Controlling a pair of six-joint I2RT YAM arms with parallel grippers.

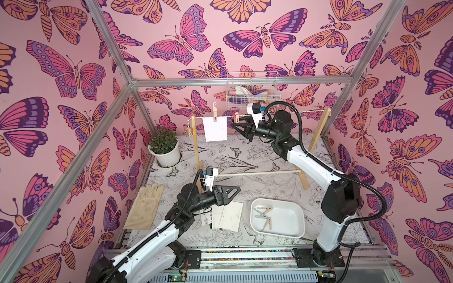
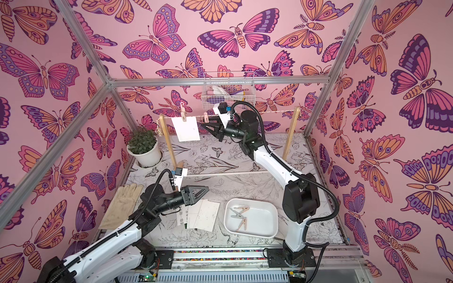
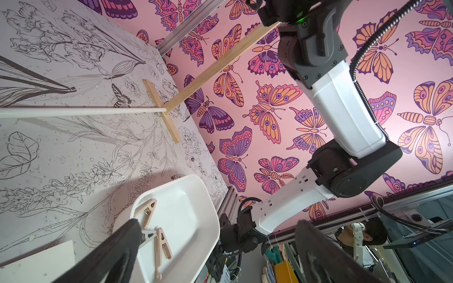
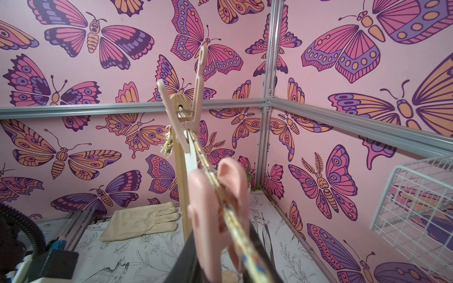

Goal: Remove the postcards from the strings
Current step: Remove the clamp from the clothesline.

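One white postcard [image 1: 215,128] hangs from the string [image 1: 306,112] at its left end, pinned by a beige clothespin [image 1: 215,115]. Just right of it, my right gripper [image 1: 233,122] is shut on a pink clothespin [image 1: 236,118] that sits on the string. The right wrist view shows that clothespin [image 4: 210,196] between the dark fingers, astride the string [image 4: 235,227], with the postcard [image 4: 191,156] edge-on beyond. My left gripper [image 1: 236,191] hovers open and empty over a pile of postcards [image 1: 228,215] lying on the table. The pile is also seen in a top view [image 2: 203,215].
A white tray [image 1: 286,215] holding three clothespins sits right of the pile. The wooden rack [image 1: 318,127] and its white dowel [image 1: 257,172] cross the table. A potted plant [image 1: 166,152], a beige glove [image 1: 144,208] and a wire basket [image 1: 252,93] stand around it.
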